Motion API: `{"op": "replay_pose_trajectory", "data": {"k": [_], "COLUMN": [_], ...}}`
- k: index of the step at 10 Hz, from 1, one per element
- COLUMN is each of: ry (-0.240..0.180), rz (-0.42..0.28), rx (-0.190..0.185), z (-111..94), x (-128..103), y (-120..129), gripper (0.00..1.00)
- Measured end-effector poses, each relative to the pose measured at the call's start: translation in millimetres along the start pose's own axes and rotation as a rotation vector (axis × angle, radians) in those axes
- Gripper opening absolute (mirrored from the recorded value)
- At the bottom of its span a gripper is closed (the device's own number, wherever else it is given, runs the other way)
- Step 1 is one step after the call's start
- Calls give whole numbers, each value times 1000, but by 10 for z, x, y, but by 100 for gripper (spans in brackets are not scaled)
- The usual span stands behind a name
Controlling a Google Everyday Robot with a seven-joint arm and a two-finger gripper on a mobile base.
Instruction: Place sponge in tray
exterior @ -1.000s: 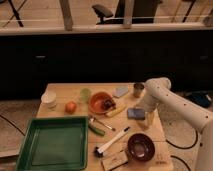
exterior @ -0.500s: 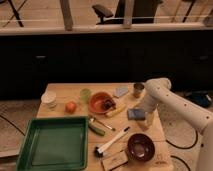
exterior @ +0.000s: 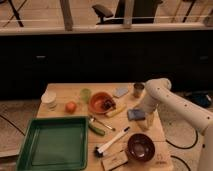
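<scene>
Apparently tool (exterior: 144, 120) was seen low at right side of tabletop (exterior: 67, 92), just beside sponge (exterior: 135, 114), likely positioned for grasp. Whether it was open or closed could not be told. Tray (exterior: 52, 145) was seen well apart at front-left, sponge not yet placed inside.

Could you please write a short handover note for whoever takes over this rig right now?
Gripper: low at the right side of the table, beside the sponge; a grasp cannot be confirmed.
Sponge: on the table, right of the orange bowl.
Tray: front left, holds nothing.
Done: nothing placed.
Left: grasp sponge, carry it left, set it in tray.
</scene>
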Motion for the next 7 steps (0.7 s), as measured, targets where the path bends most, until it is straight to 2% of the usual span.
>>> {"op": "replay_pose_trajectory", "data": {"k": [7], "ry": [1], "rz": [-14], "rx": [-7], "z": [-4], "x": [-70], "y": [41], "gripper": [80]}}
